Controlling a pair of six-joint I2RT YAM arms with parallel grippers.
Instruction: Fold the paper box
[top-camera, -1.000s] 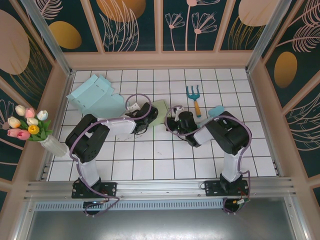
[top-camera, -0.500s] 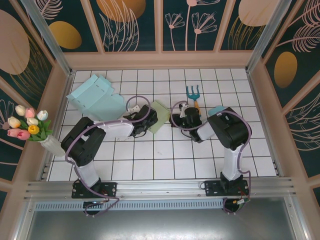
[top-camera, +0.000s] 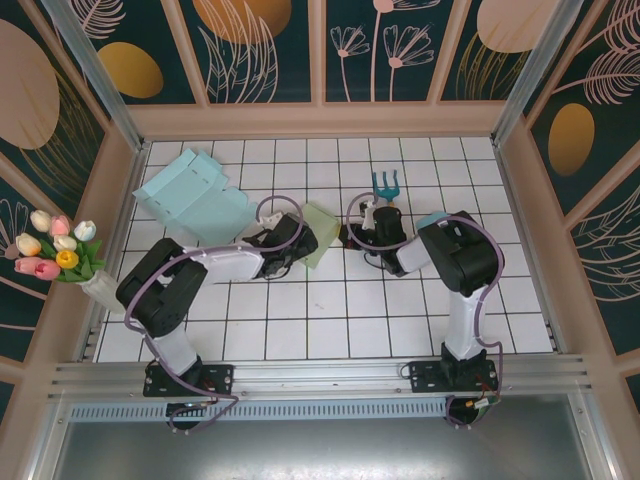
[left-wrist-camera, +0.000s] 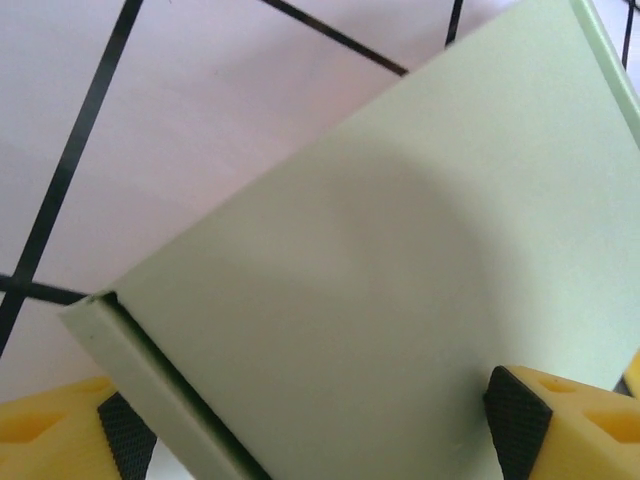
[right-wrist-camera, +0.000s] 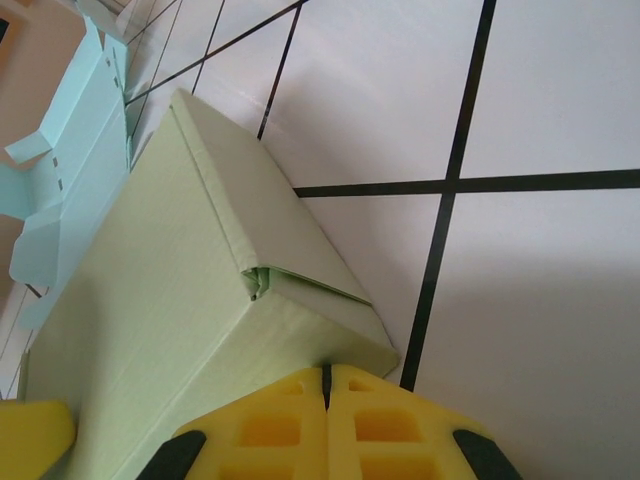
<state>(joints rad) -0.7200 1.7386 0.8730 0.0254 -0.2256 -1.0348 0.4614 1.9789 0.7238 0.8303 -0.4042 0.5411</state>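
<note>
The pale green paper box (top-camera: 320, 230) lies folded near the middle of the tiled table. My left gripper (top-camera: 298, 245) is at its near-left side, open, with the box (left-wrist-camera: 380, 260) lying between its yellow fingers (left-wrist-camera: 565, 420). From the right, my right gripper (top-camera: 352, 236) is shut, its closed fingertips (right-wrist-camera: 327, 385) pressed against the box's end wall (right-wrist-camera: 300, 330) below a tucked corner flap. The box's top face (right-wrist-camera: 170, 290) is smooth and closed.
A flat, unfolded light-blue carton (top-camera: 190, 195) lies at the back left, close behind the box. A blue garden fork with an orange handle (top-camera: 386, 190) lies behind the right gripper. A vase of tulips (top-camera: 62, 256) stands at the left edge.
The right gripper has moved away from me and to the right, staying shut at the box's end. The left gripper shifted slightly toward me and its jaws widened a little.
</note>
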